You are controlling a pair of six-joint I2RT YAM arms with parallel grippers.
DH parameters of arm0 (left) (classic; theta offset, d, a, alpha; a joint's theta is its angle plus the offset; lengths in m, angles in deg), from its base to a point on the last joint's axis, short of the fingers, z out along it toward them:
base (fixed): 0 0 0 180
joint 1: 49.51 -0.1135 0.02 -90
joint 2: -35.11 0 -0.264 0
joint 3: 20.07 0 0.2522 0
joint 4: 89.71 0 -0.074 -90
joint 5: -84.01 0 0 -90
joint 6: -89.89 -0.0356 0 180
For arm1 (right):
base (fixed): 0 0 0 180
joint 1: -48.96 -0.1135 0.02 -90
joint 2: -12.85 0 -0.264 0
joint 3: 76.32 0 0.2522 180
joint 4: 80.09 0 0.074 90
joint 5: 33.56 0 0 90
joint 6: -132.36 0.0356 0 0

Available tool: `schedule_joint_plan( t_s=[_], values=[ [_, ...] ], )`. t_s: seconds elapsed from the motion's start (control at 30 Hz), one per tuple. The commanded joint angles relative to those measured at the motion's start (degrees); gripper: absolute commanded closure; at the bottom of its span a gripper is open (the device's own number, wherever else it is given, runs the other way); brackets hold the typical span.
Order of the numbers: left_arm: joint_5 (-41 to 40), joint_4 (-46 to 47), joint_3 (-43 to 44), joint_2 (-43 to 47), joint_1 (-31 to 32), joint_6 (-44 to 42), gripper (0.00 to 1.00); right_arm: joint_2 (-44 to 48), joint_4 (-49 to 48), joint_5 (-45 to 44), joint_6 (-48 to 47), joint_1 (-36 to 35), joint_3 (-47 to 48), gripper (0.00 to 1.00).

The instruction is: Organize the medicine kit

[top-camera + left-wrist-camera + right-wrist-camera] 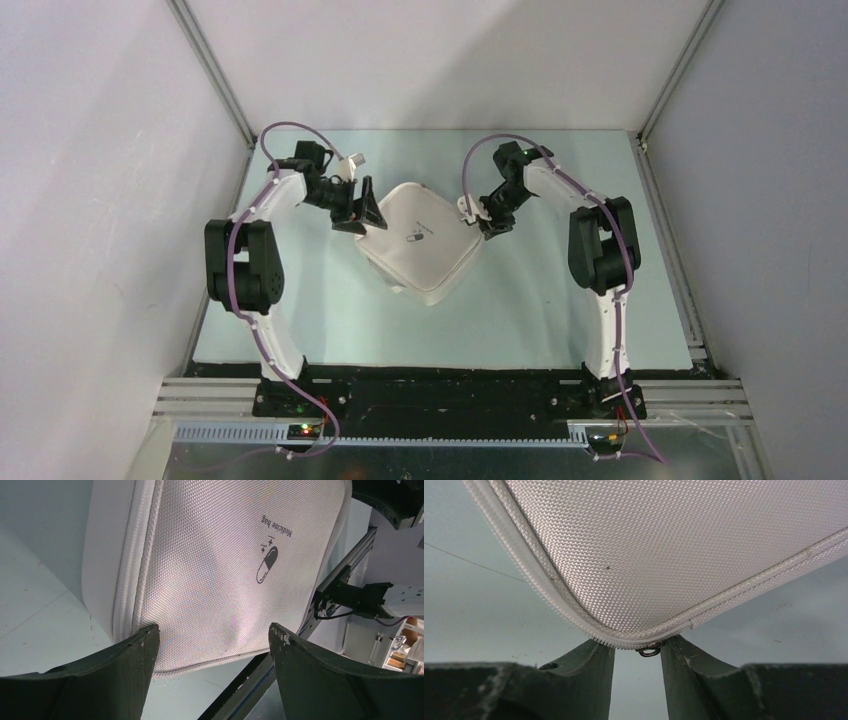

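One medicine kit [425, 250] sits between two arms [245, 265] [600, 245].

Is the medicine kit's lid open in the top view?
No, the medicine kit lies closed, with its lid flat on the case and the pill logo facing up.

medicine kit [425, 245] centred — left hand [362, 215] left, right hand [488, 222] right
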Motion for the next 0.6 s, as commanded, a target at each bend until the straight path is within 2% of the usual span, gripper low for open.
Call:
schedule_joint_plan(
  t_s=[0.0, 0.07, 0.1, 0.23, 0.3, 0.47, 0.57],
  values=[
    [-5.76, 3.1, -1.1, -2.02, 0.31, -4.79, 0.13, -0.16, 1.52, 4.26, -4.86, -1.85, 3.8, 0.62],
    [-5.95, 2.91, -0.6, -2.04, 0.35, -4.83, 0.13, 0.24, 3.4, 3.93, -6.68, -2.16, 3.53, 0.71],
    [-6.05, 2.92, -0.4, -2.09, 0.32, -4.86, 0.13, 0.46, 4.79, 3.59, -7.09, -2.36, 3.39, 0.8],
    [-6.36, 2.8, 0.49, -2.18, 0.34, -5.1, 0.13, 1.63, 7.22, 2.25, -6.38, -2.45, 2.43, 0.96],
    [-6.49, 2.8, 0.77, -1.91, 0.31, -5.21, 0.13, 2.62, 7.45, 1.08, -4.93, -2.27, 1.45, 1.0],
    [-7.93, 2.81, 1.96, 0.99, 0.54, -7.69, 0.13, 4.49, 7.63, -2.01, 1.58, -1.46, 0.17, 1.0],
    [-8.72, 3.06, 2.36, 7.11, 1.39, -16.43, 0.13, 4.58, 10.15, -2.61, 7.67, -0.76, 1.69, 1.0]
  ],
)
